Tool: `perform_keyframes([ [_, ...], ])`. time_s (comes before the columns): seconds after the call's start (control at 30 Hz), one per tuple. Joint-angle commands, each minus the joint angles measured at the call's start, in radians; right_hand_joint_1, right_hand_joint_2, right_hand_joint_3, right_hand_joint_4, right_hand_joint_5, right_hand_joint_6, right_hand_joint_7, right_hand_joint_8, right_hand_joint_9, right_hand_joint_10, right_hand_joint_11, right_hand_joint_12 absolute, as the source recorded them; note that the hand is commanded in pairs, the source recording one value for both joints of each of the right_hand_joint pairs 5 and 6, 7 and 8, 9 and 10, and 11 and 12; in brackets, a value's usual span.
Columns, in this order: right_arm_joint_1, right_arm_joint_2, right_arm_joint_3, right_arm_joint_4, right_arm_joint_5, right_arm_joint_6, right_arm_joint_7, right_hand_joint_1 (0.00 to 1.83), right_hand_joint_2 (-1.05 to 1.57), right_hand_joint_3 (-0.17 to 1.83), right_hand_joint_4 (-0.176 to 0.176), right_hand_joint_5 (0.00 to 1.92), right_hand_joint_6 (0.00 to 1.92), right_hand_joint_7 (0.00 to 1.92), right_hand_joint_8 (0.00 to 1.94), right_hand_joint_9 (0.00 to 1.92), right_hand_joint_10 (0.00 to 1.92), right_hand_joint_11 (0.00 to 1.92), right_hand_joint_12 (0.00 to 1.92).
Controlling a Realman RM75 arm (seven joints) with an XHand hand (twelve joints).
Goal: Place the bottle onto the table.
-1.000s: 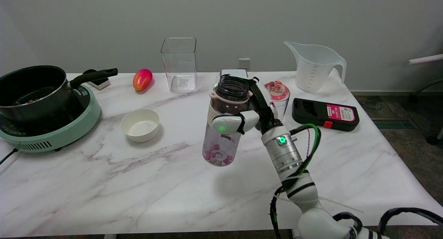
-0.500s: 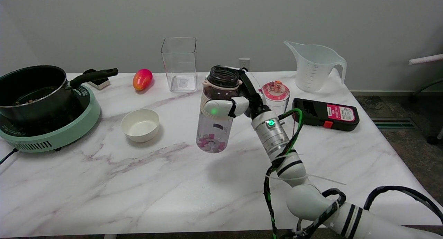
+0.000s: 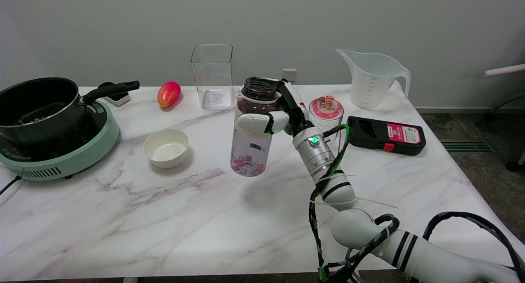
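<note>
A clear bottle (image 3: 251, 145) with a dark open mouth, a pale collar and pink and white cubes in its bottom hangs upright in the air above the marble table (image 3: 197, 217), near its middle. My right hand (image 3: 274, 118) grips the bottle around its upper body, fingers wrapped across its front just below the collar. The bottle's base is clear of the tabletop, with its shadow below and to the right. The arm reaches in from the lower right.
A white bowl (image 3: 166, 147) sits left of the bottle. A black pot (image 3: 39, 106) on a green cooker stands at far left. Behind are a pink-orange fruit (image 3: 168, 93), a clear square container (image 3: 212, 76), a pink-lidded cup (image 3: 326, 112), a measuring jug (image 3: 371, 78) and a black device (image 3: 385, 135).
My right hand has carried the bottle to the left and further across the table, keeping it upright. The grip is unchanged.
</note>
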Motion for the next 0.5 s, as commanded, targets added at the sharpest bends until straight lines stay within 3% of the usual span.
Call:
perform_keyframes([
  [0.03, 0.084, -0.088, -0.009, -0.167, -0.115, 0.019, 0.065, 1.14, 1.57, 0.46, 0.0, 1.6, 1.6, 1.77, 1.77, 1.66, 1.66, 1.5, 1.5],
  [0.5, 0.198, -0.232, -0.024, -0.54, -0.408, 0.244, 0.099, 1.15, 1.57, 0.4, 0.0, 1.59, 1.59, 1.78, 1.78, 1.68, 1.68, 1.51, 1.51],
])
